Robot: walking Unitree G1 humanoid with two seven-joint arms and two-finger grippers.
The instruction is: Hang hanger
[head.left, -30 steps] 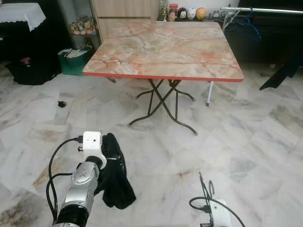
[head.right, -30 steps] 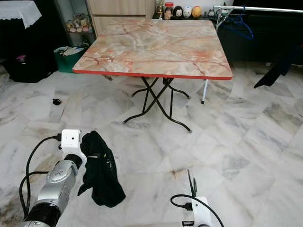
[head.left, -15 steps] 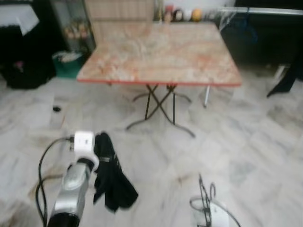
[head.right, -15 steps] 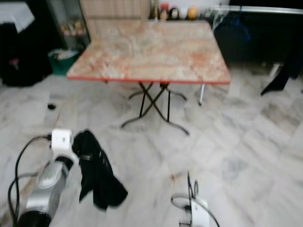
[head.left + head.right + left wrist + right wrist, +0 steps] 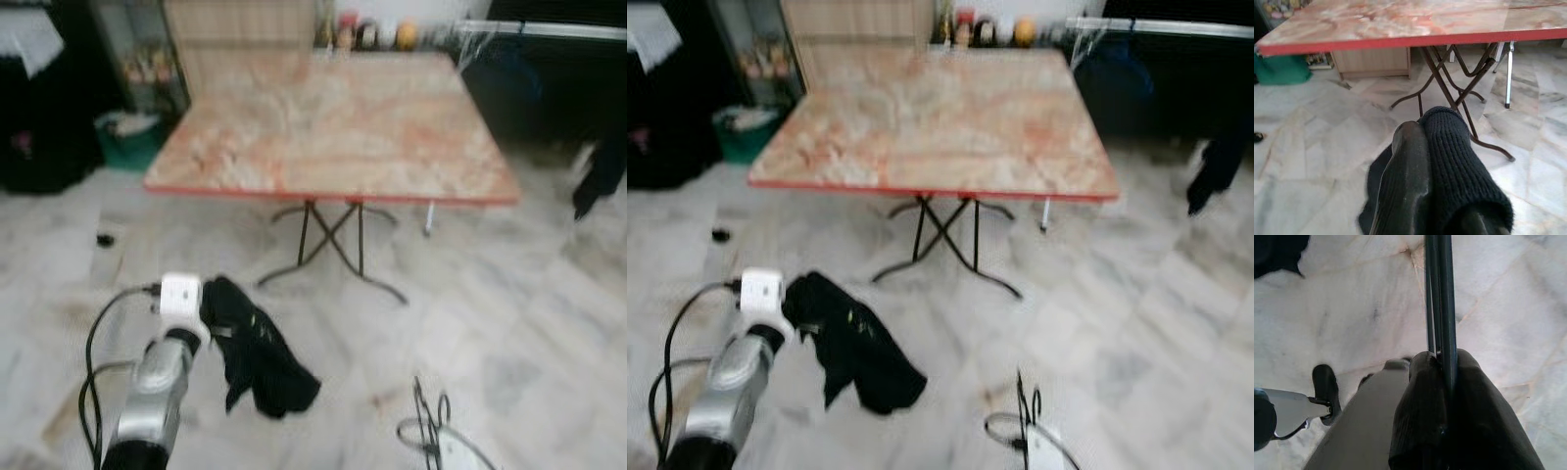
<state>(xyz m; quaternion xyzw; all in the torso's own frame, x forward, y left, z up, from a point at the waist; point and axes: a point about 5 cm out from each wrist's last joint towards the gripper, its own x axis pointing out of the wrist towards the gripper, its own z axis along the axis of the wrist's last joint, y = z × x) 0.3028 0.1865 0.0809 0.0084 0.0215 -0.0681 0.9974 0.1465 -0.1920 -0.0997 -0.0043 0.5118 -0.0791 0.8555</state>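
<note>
2 pincers are loaded while the robot faces the room, and both head views are blurred. The left pincer (image 5: 211, 304), at lower left of the left eye view, is clamped on a black garment (image 5: 260, 357), which droops from it toward the marble floor (image 5: 509, 323). In the left wrist view a knitted fold of that cloth wraps over the black fingers (image 5: 1408, 161); my guess is it is being carried clear of the floor for hanging later. The left arm reaches forward and slightly upward, its silver forearm running from the bottom edge with a black cable looping beside it.

The right pincer (image 5: 1442, 360) is shut on the hanger (image 5: 1439, 293), the task's thing. In the right wrist view its thin dark wire sticks straight out between the closed fingers above the floor. In the left eye view the wire (image 5: 423, 416) rises at the bottom right edge. That arm is low and close to the body, probably a carrying pose.

Ahead stands the folding worktop (image 5: 333, 137) with its red edge, nothing on it. A metal rail (image 5: 549, 29) crosses the upper right corner, likely the target, well apart from the hanger.
</note>
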